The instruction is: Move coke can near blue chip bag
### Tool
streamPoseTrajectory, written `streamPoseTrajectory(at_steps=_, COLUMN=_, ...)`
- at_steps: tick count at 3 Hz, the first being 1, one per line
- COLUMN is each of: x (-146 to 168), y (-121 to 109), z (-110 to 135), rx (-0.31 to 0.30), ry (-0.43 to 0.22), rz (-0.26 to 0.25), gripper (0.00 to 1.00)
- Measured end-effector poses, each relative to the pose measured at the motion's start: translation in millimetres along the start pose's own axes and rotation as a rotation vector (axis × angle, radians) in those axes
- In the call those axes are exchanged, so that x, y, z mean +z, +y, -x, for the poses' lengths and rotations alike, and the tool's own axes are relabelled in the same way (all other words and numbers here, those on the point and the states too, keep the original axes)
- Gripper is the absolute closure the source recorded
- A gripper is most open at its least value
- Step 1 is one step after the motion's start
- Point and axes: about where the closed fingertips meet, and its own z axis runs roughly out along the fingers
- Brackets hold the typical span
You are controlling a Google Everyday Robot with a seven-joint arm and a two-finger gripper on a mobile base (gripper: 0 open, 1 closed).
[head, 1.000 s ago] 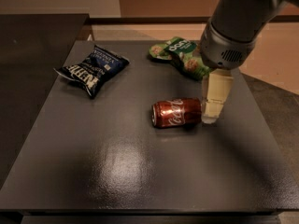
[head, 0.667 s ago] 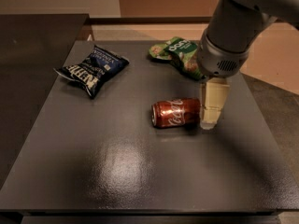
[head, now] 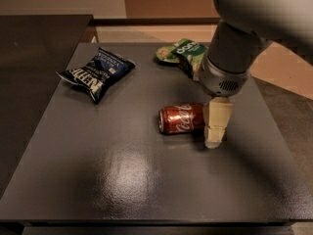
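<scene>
The coke can (head: 181, 119) lies on its side near the middle of the dark table (head: 122, 180), silver end facing left. My gripper (head: 213, 140) hangs from the grey arm (head: 230, 58) and is down at the can's right end, touching or nearly touching it. The blue chip bag (head: 98, 72) lies flat at the far left of the table, well apart from the can.
A green chip bag (head: 183, 53) lies at the far edge of the table, partly behind the arm. A second dark surface (head: 34, 58) adjoins the table on the left. Floor shows to the right, past the table's edge.
My gripper has come down lower at the can's right end, closer to the table. The can and both bags have not moved.
</scene>
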Motion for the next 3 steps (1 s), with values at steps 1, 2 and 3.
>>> streamPoseTrajectory(at_steps=1, x=11, y=6, z=6, rx=-0.009, ry=-0.002, rz=0.018, gripper=0.18)
streamPoseTrajectory(at_steps=2, x=17, y=8, z=12, rx=-0.010, ry=-0.007, rz=0.033, gripper=0.41)
streamPoseTrajectory(at_steps=3, x=17, y=7, z=18, rx=-0.010, ry=0.000, rz=0.034, gripper=0.65)
